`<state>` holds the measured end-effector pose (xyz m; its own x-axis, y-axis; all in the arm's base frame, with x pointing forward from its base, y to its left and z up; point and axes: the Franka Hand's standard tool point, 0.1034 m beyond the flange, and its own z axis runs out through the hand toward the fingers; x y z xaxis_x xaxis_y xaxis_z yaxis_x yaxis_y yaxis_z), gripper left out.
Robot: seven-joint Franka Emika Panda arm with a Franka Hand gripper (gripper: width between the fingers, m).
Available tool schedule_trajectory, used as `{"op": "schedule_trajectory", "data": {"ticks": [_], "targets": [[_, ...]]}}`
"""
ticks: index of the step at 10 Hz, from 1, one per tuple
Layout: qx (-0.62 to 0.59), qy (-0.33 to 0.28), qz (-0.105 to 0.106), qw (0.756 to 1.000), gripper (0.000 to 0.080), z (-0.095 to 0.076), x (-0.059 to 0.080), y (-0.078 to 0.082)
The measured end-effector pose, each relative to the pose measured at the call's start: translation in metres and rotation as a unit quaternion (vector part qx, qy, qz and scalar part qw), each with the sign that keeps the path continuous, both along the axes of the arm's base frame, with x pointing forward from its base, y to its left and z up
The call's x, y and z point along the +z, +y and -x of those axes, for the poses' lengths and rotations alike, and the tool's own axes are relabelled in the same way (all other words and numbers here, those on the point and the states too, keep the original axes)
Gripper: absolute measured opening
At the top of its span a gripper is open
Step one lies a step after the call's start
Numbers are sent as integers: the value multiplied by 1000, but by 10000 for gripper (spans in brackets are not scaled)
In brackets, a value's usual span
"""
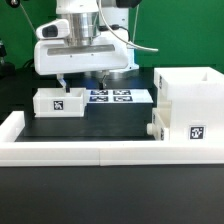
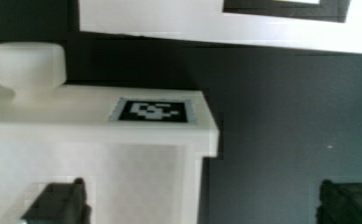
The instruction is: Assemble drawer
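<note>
A small white drawer tray (image 1: 58,101) with a black-and-white tag stands on the black table at the exterior view's left. In the wrist view this tray (image 2: 89,130) shows its tag (image 2: 157,110) and a round knob (image 2: 30,65). My gripper (image 1: 83,82) hovers just above its right wall, open and empty. In the wrist view my gripper (image 2: 204,203) has one finger (image 2: 57,200) over the tray and the other (image 2: 352,200) over bare table. The tall white shell (image 1: 190,105) stands at the right, with a second knobbed tray front (image 1: 156,127) at its lower left side.
The marker board (image 1: 112,97) lies flat behind the tray, and it also shows in the wrist view (image 2: 213,20). A low white wall (image 1: 80,150) borders the table's front and left.
</note>
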<state>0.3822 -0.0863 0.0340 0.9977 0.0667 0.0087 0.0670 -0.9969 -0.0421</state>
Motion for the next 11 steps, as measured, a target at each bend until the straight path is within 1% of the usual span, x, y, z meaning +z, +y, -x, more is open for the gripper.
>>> {"op": "schedule_trajectory", "data": {"ticks": [2,4,7,9,10,11], "targets": [[-4,0,0,1000,648,2,-14,0],[-4,6,-2,1000,648,6,-24,4],[1,-2,1,1000,648,5,-28,4],[2,-2,1,1000,648,6,-29,4],[2,-2,1,1000,540,6,-29,4],[2,-2,1,1000,405,6,-29,4]]}}
